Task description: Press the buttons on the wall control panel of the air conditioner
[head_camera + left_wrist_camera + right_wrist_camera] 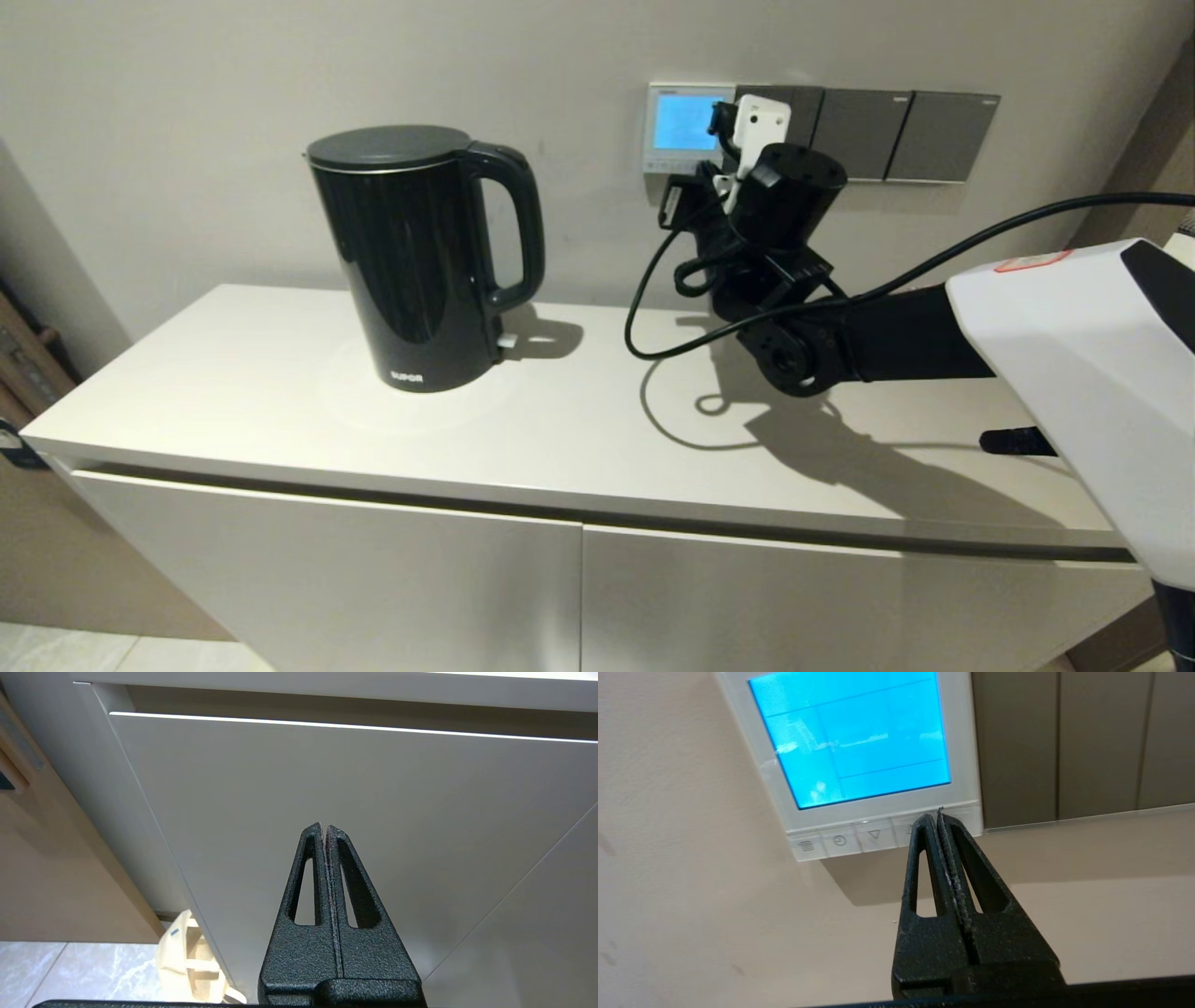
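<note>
White plastic panel (878,816) is rigid, wall-fixed; buttons (840,840) need light fingertip pressure. Right hand (940,812), fingers together, sits at the row. Left hand (323,828), fingers together, is parked below the worktop.

The table (579,439) is a long white cabinet top with a smooth, pale surface, its far edge set against the wall. A black electric kettle (420,257) stands upright on its left half, toward the far side, with the lid shut and the handle facing right. A small pale tab shows at the foot of the kettle, on the handle side. Shadows of an arm and a looping cable fall across the right half of the table.
</note>
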You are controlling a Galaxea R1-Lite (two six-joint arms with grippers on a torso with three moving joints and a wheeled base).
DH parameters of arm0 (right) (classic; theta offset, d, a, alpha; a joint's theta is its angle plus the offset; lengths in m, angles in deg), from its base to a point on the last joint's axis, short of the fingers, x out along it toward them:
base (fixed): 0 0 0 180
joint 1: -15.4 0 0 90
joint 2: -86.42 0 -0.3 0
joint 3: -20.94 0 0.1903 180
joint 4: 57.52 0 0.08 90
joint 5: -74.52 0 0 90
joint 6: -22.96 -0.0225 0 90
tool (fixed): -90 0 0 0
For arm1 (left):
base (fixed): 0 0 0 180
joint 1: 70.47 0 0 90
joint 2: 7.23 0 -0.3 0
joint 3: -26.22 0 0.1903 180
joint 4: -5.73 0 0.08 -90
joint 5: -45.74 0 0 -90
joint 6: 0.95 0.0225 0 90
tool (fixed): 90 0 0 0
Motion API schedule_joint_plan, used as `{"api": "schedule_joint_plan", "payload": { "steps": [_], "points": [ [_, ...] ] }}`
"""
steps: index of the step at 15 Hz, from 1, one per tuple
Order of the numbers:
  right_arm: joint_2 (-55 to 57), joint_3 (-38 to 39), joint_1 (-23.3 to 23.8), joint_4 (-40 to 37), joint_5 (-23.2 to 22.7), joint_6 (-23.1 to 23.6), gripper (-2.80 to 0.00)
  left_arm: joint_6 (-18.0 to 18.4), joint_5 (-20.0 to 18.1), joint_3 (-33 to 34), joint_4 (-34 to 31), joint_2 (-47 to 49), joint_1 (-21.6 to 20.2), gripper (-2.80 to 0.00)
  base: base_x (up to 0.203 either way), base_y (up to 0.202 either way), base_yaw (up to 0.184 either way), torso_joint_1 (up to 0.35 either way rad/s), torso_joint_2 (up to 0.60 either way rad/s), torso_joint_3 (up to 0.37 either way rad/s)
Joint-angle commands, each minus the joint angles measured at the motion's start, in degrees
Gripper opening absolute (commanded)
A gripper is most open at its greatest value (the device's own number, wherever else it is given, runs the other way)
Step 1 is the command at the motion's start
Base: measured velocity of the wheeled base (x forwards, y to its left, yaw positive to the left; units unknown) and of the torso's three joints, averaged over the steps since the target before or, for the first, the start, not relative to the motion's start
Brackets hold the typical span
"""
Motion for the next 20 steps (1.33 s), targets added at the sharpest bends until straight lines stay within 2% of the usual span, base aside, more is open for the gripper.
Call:
{"api": "schedule_joint_plan", "payload": {
  "steps": [1,5,11,16,20],
  "points": [
    [-1.0,1.0,-0.2,0.6,0.4,0.2,-2.8,0.0,0.0,0.0,0.0,0.0,0.0,-2.8,0.0,0.0,0.0,0.0,0.0,0.0],
    [-4.9,4.9,-2.1,4.1,0.4,2.5,-2.8,0.0,0.0,0.0,0.0,0.0,0.0,-2.8,0.0,0.0,0.0,0.0,0.0,0.0],
    [-13.4,11.7,-6.3,5.2,1.8,2.9,-2.8,0.0,0.0,0.0,0.0,0.0,0.0,-2.8,0.0,0.0,0.0,0.0,0.0,0.0],
    [-24.5,20.1,-5.5,4.0,3.5,3.1,-2.8,0.0,0.0,0.0,0.0,0.0,0.0,-2.8,0.0,0.0,0.0,0.0,0.0,0.0],
    [-36.3,28.3,-2.3,-0.9,5.4,3.2,-2.8,0.0,0.0,0.0,0.0,0.0,0.0,-2.8,0.0,0.0,0.0,0.0,0.0,0.0]
  ]
}}
